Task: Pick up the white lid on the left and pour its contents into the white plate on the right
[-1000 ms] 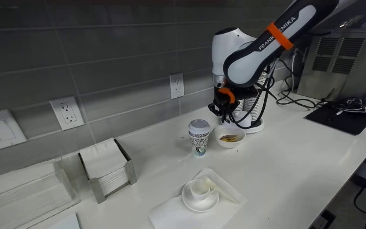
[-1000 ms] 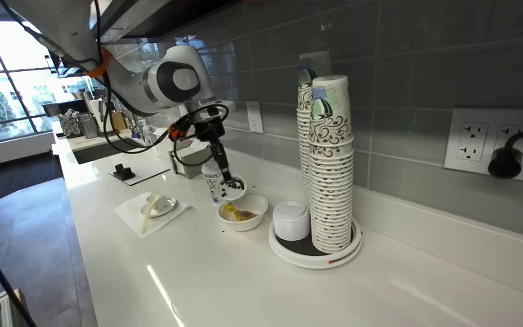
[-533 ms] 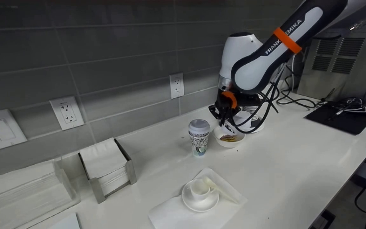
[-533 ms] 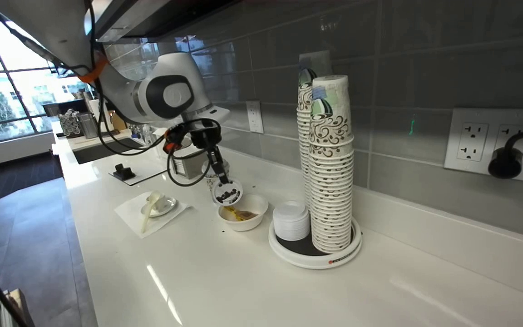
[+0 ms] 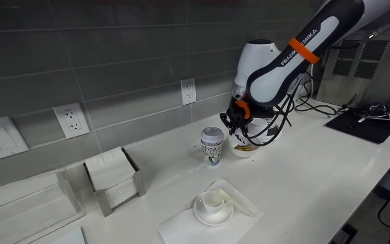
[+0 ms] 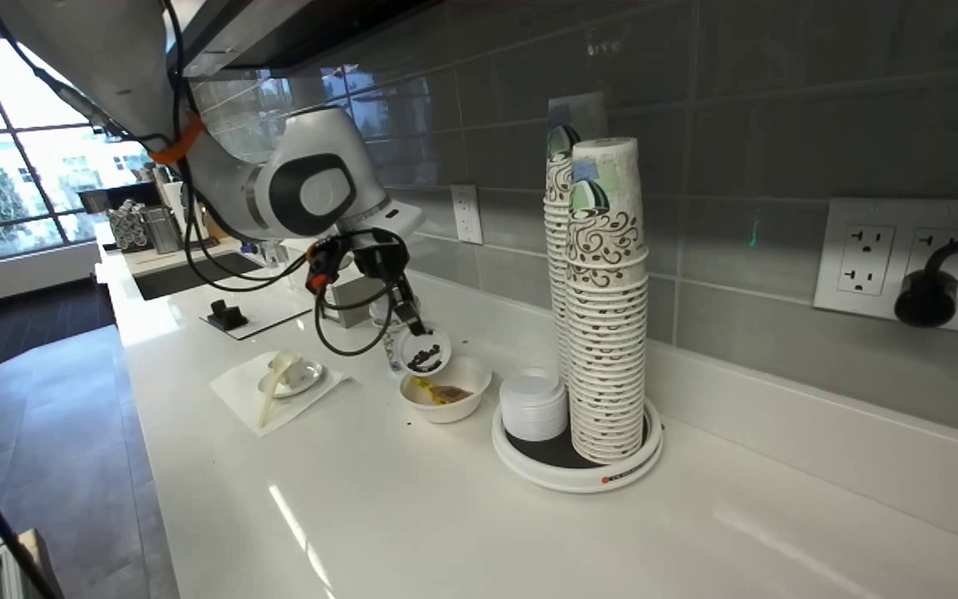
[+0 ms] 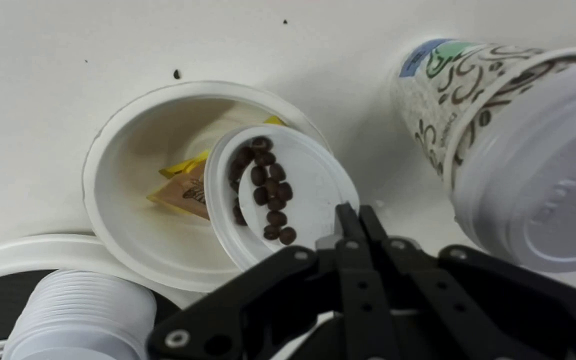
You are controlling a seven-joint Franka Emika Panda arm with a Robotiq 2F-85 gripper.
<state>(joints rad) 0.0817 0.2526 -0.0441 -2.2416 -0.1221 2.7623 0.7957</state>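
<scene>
Gripper (image 7: 357, 210) narrow and nipped on the rim of the white lid (image 7: 313, 185), its two black fingers (image 7: 350, 225) almost meeting at the edge! Look at the wrist view: the lid spreads out to the left of the fingertips, tilted, over the right-hand part of the white bowl (image 7: 123, 210). Whether its edge touches the bowl, I cannot tell. Brown round pieces (image 7: 272, 186) bunch on the lid's left side, the side away from the fingers, all that show lying inside its rim. Down in the bowl sit yellow-and-tan packets (image 7: 183, 192), partly hidden behind the lid.

Over to an exterior view, and the arm (image 6: 313, 183) reaches in above the counter (image 6: 346, 499), the lid just below the fingertips, its face with the pieces turned toward this camera. Just beside the bowl, a round tray (image 6: 558, 477) carries stacked lids (image 6: 533, 408) and tall stacks of paper cups (image 6: 608, 333). On the bowl's other side, a capped patterned cup (image 7: 443, 100) stands upright. A dark speck (image 7: 176, 74) lies on the counter just off the bowl's rim. And in an exterior view, apart from all that, a small white cup (image 5: 212, 203) sits on a saucer (image 5: 215, 219) on a napkin (image 5: 188, 230), with a pale spoon (image 5: 237, 203) alongside.
</scene>
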